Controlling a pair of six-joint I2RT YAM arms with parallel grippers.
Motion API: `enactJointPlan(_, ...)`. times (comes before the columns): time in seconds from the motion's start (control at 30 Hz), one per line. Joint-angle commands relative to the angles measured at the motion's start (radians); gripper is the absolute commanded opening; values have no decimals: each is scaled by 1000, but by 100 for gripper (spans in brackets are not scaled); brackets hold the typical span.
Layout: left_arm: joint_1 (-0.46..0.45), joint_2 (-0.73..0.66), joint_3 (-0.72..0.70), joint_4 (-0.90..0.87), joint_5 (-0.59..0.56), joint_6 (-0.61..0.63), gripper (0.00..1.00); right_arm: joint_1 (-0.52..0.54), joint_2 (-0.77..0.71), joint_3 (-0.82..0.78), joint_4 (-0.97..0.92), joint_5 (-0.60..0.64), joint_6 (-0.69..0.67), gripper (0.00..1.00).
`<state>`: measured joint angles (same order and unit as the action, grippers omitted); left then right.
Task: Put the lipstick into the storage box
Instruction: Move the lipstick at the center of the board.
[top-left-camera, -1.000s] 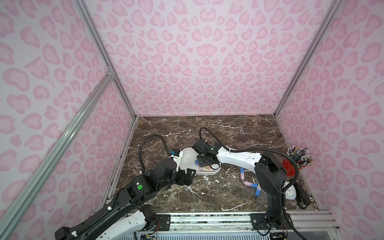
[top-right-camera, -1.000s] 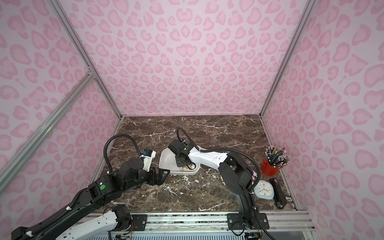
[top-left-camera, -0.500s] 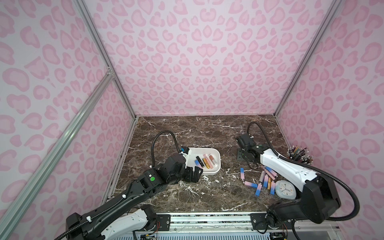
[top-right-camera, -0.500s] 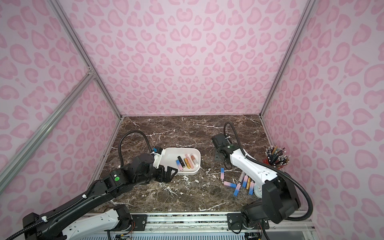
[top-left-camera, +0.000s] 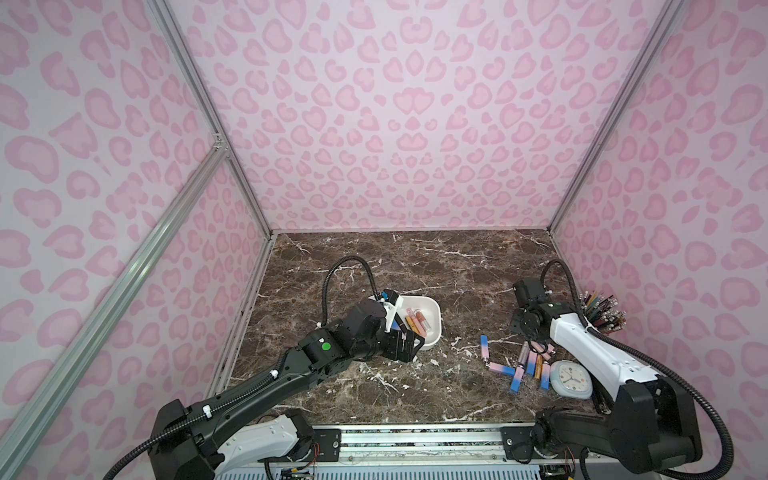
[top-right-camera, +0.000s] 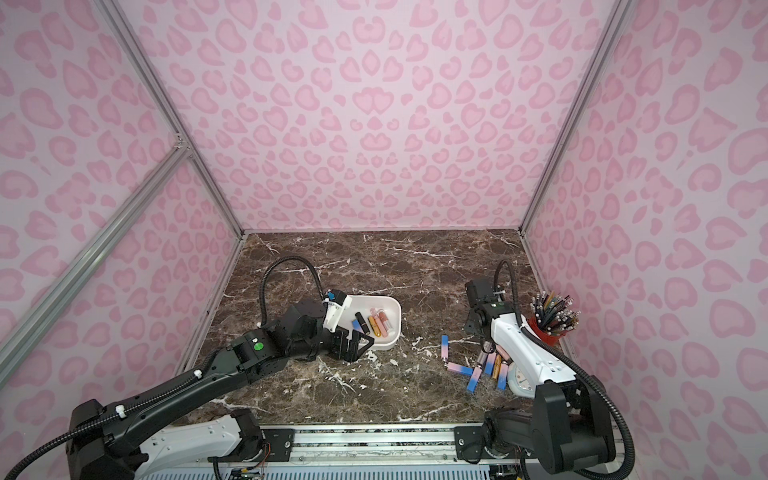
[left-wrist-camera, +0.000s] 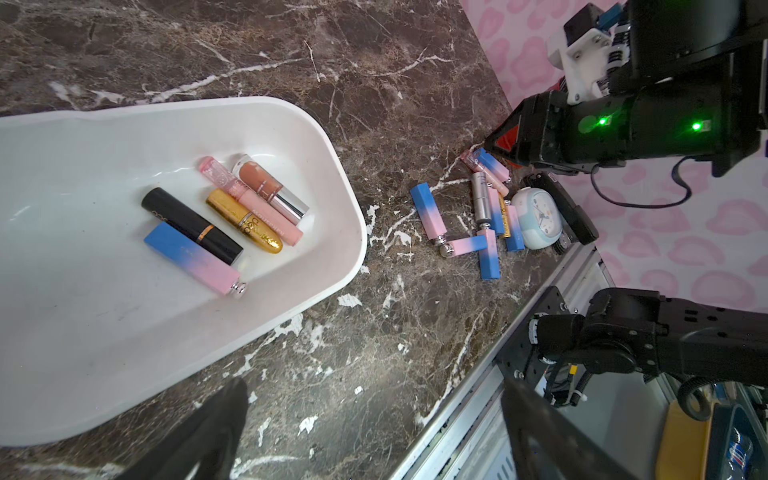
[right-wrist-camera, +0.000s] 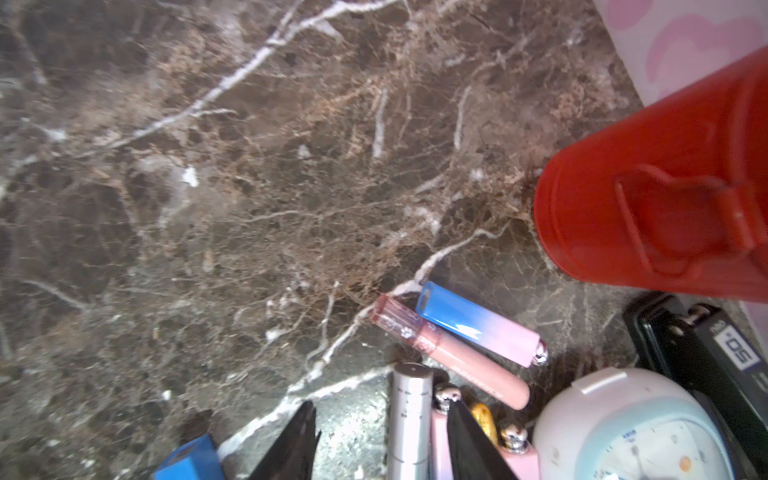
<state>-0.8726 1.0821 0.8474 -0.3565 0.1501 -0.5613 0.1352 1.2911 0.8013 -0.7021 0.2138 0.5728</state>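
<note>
**Inspector:** Where does the storage box (left-wrist-camera: 83, 332) stand?

**Recorder:** Left of the counter's (top-left-camera: 415, 266) middle, toward the front edge. Five lipsticks (left-wrist-camera: 245, 226) lie flat inside it, close together.

**Inspector:** And what is still outside it?

**Recorder:** A lipstick pile (top-left-camera: 532, 368) lies near the counter's front right corner, against the clock (top-left-camera: 571, 378). The red pencil cup (top-left-camera: 600, 318) stands behind it by the right edge. One blue-pink tube (top-left-camera: 484, 349) lies apart from the pile, toward the middle.

**Inspector:** The right gripper?

**Recorder:** The right gripper (right-wrist-camera: 380, 449) is low over the pile with its jaws apart. A silver tube (right-wrist-camera: 409, 415) lies between them, and nothing is clamped. The jaws straddle the tube across its narrow width, so this looks like the set-up for the next pick.

**Inspector:** The left?

**Recorder:** The left gripper (top-left-camera: 409, 345) hovers at the box's front edge, jaws wide apart and empty. It is probably standing by, clear of the other arm's path.

**Inspector:** What has changed?

**Recorder:** A second ago the right gripper was over the box. Half a second ago it was in mid-crossing toward the right edge, and now it is down at the pile. The left gripper has edged slightly along the box's front, with its jaws as wide as before.
</note>
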Motion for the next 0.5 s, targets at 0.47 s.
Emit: enactJointPlan(0.47,0,7,-10,50,3,18,98,-72,135,-28,74,-27,-56,53)
